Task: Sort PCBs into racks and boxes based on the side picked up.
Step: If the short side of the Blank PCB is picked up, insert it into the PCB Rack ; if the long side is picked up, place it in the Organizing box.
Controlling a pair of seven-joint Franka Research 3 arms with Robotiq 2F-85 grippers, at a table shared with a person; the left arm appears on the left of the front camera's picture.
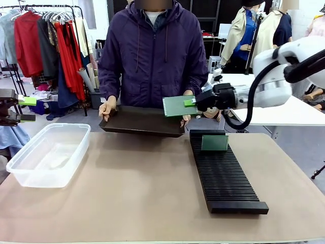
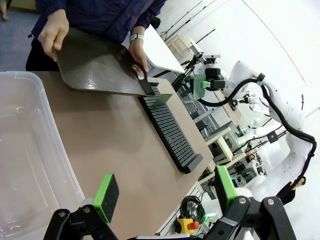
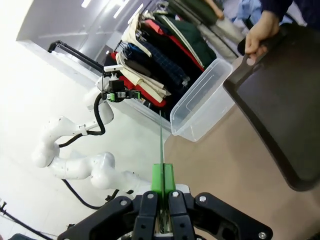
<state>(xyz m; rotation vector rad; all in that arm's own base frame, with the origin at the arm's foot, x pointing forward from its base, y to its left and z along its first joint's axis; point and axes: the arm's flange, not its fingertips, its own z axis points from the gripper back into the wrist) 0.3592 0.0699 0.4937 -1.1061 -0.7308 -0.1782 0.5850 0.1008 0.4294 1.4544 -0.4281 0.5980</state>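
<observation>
My right gripper (image 1: 190,102) hangs above the near right edge of the tray, shut on a light green PCB (image 1: 175,107) that it holds out to the left. Its wrist view shows that PCB (image 3: 160,142) edge-on, rising from the closed pads (image 3: 162,181). A second PCB (image 1: 214,143) stands upright in the far end of the long black rack (image 1: 226,178). At the table's left sits the clear box (image 1: 48,152), with my open left gripper (image 1: 24,109) above and behind it. The same left gripper (image 2: 165,195) holds nothing between its pads.
A person across the table holds a dark brown tray (image 1: 142,122) by both ends, tilted just above the table's far edge. One hand (image 1: 107,108) grips its left end. Bare tabletop lies between box and rack.
</observation>
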